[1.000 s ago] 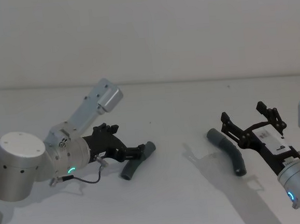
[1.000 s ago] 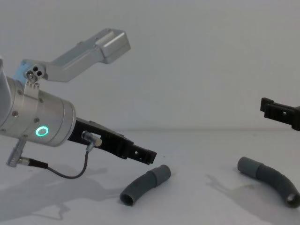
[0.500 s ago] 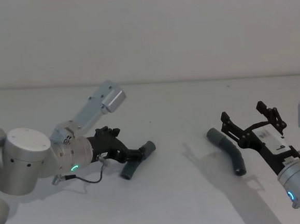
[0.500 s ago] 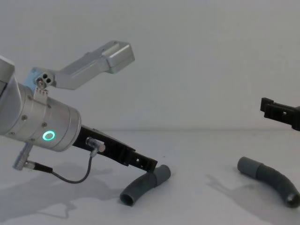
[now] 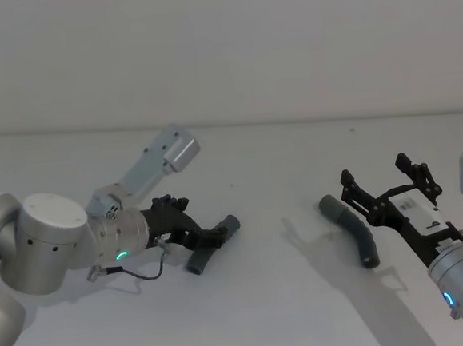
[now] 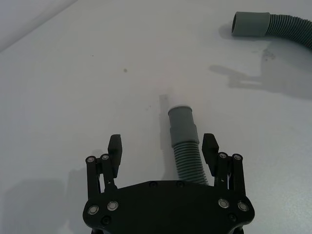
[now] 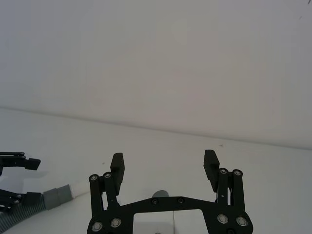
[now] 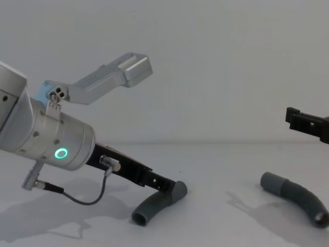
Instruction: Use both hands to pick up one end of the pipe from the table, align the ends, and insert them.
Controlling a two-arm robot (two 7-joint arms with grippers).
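The left gripper hung low over the shorter pipe piece, its jaws spread wide astride the ribbed body just behind the cuff and gripping nothing. A clean pick would likely call for centring the tube, which sat nearer one jaw, before closing. The right gripper hovered above the longer pipe piece, jaws wide and empty. A plain grey wall backed the pale matte surface, where both pieces lay well apart.
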